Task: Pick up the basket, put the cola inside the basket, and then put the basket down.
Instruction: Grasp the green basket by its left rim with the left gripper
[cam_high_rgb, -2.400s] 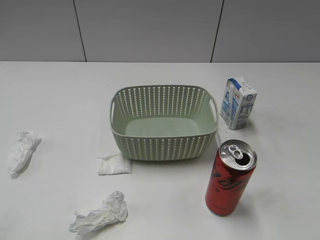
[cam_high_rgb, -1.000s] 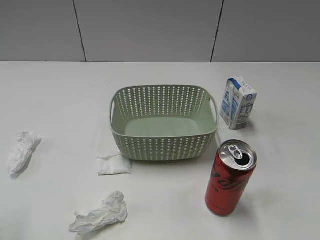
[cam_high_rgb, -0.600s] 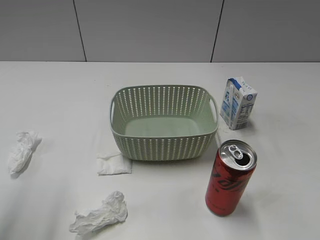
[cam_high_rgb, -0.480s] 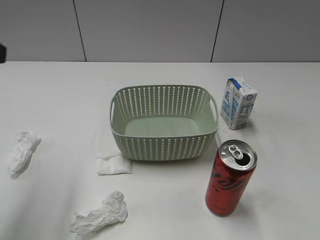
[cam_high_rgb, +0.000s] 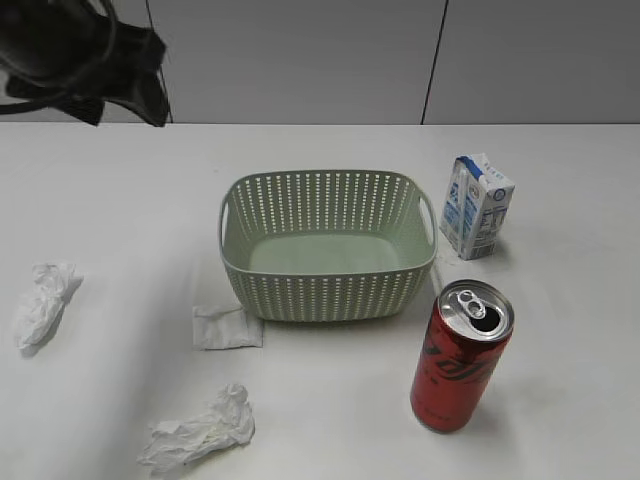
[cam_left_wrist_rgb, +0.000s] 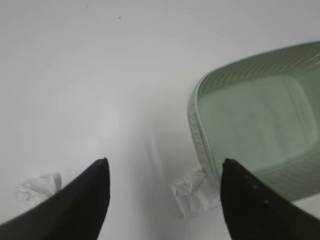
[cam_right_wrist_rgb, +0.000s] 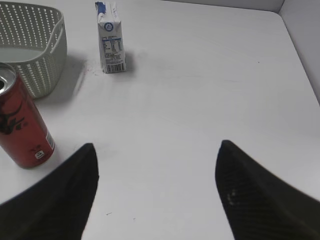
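My left gripper (cam_left_wrist_rgb: 162, 167) is open, jaws wide apart, nothing between them, up above the table (cam_left_wrist_rgb: 75, 75) w/ the basket (cam_left_wrist_rgb: 250, 125) off to its right. In the ext. view that arm (cam_high_rgb: 80, 55) is just at the top left corner, well apart from the basket (cam_high_rgb: 328, 245). My right gripper (cam_right_wrist_rgb: 156, 150) is open too, empty, hanging over bare table; the cola (cam_right_wrist_rgb: 22, 125) stands upright to its left, near the basket's end, not touched.

Progress: nothing done yet. Basket sits empty on the table, cola outside it at the front right (cam_high_rgb: 460, 355). Left: lift basket, cola in, basket down.

Writing: cola has black script, can't read it. Carton (cam_high_rgb: 476, 206) is white/blue w/ small print and a barcode, too small to read. Crumpled tissues (cam_high_rgb: 198, 428) lie about.
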